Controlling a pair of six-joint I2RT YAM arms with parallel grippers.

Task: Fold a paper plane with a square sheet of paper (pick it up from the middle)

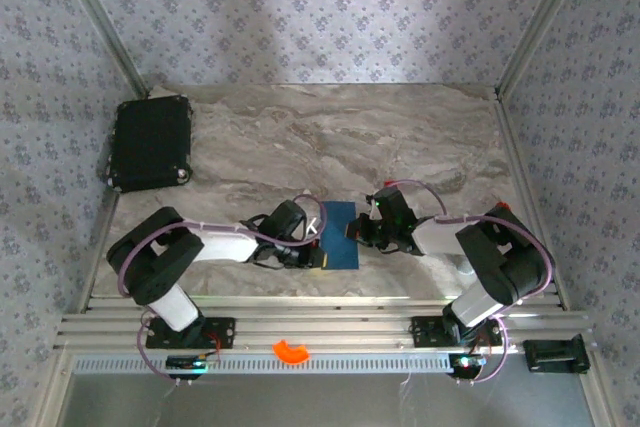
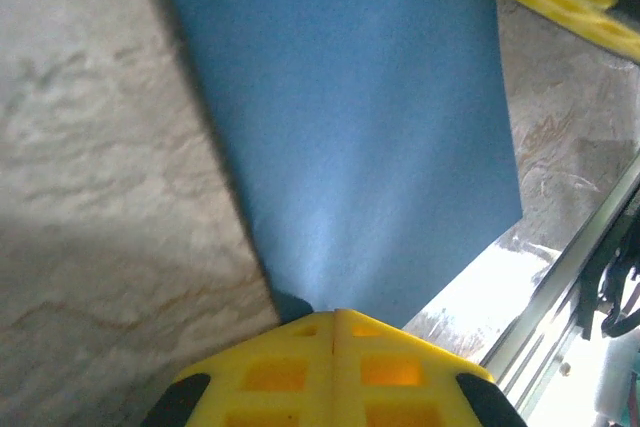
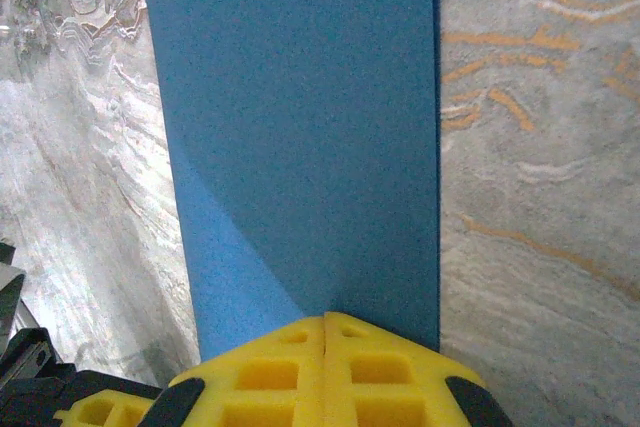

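Blue paper sat at 6 o'clock of the table centre.
The shut left claw ran along its 9 o'clock edge, the shut right claw pressed it down near its 3 o'clock edge; a hard drag could tear the sheet or skew the crease.

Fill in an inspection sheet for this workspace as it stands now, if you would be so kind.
Surface: grey marbled table, no spills seen.
Job's things: dark blue square sheet of paper, folded in half, pressed flat by shut fingertips, not yet folded into a plane.
Clutter: black case at the far left corner; orange curved piece on the near rail.
Grippers: left pincer and right pincer both shut, pressing on the sheet.
Cables: purple cables loop along both arms, off the sheet.
Surroundings: patterned walls, aluminium frame.
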